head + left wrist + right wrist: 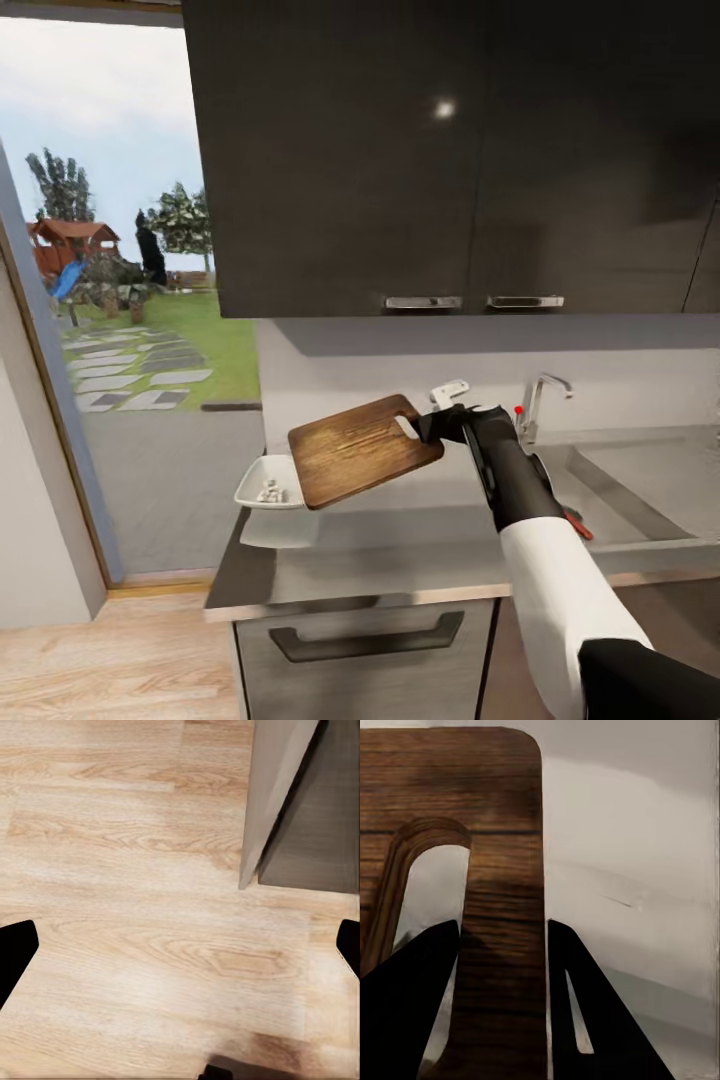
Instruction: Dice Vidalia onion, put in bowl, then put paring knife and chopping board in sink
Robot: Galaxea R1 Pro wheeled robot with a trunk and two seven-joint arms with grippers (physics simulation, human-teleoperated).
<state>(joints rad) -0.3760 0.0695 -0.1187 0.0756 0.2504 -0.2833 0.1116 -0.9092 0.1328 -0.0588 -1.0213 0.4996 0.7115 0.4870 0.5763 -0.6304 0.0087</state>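
Currently the right arm is reaching up and forward from the lower right of the head view, forearm slanting toward the wall, with the right gripper (428,427) holding the chopping board (362,448) in the air above the countertop (400,560). Its fingers are clamping the board's edge strip beside the handle slot; the right wrist view is showing one dark finger (412,997) lying across the slot and the other on the outer side of the board (502,907).

Board is hanging tilted, long axis running from the handle end at the gripper down toward the left, far end overlapping the bowl (262,485) in the head view; it is clear of the worktop.

Bowl is sitting at the countertop's left end with pale pieces inside. Sink (640,490) and tap (540,400) are lying to the right, behind the forearm, and a red bit is peeking out beside the arm at the sink's near edge.

Left gripper (180,952) is pointing down over wood flooring (135,855), fingertips spread wide apart, holding nothing, near a cabinet corner (270,802).
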